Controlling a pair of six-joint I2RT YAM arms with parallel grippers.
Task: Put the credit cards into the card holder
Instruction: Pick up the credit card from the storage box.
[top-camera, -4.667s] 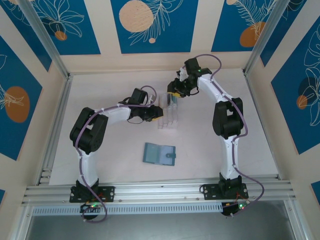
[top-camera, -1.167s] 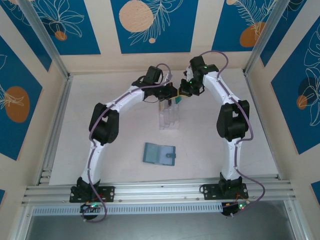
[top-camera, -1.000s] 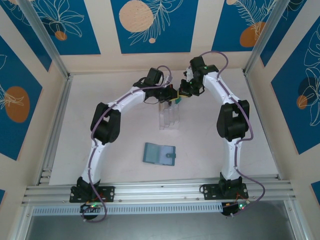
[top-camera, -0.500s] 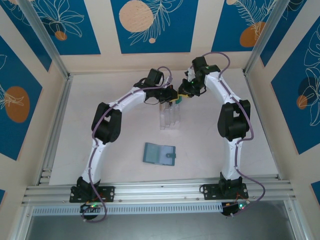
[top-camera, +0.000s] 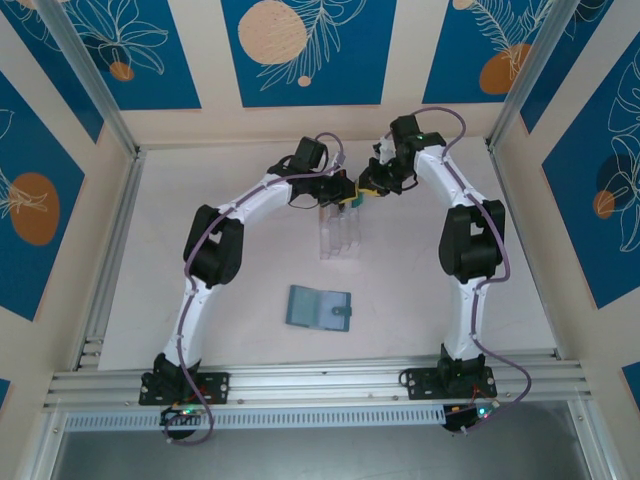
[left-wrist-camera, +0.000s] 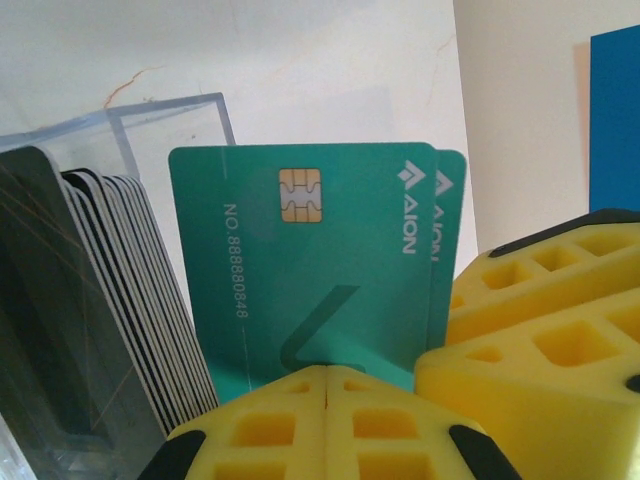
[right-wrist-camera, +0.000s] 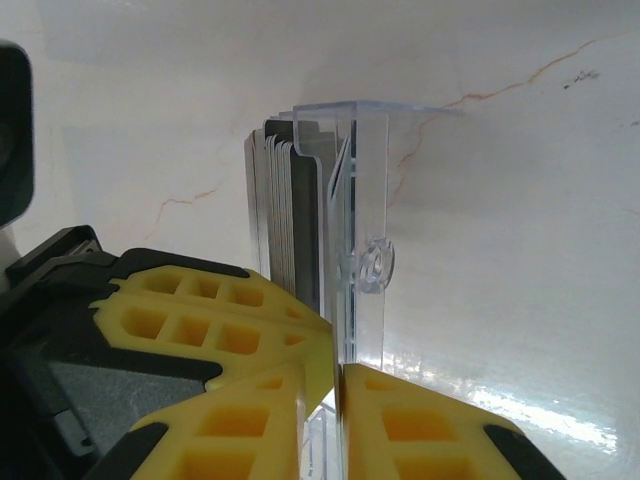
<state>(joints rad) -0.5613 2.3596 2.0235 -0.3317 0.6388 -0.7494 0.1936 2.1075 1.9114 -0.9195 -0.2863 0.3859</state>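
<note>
Since earlier: left gripper (left-wrist-camera: 328, 378) up from the flank of the rack (left-wrist-camera: 70, 300) to its far end, now clenched on two green cards (left-wrist-camera: 300, 260) standing off its fingertips. Right gripper (right-wrist-camera: 338, 375) just right of them, shifted slightly; grip unclear. Handover likely. Wallet (top-camera: 319, 308) lies well in front of both, nearer my bases, no card in it yet.
</note>
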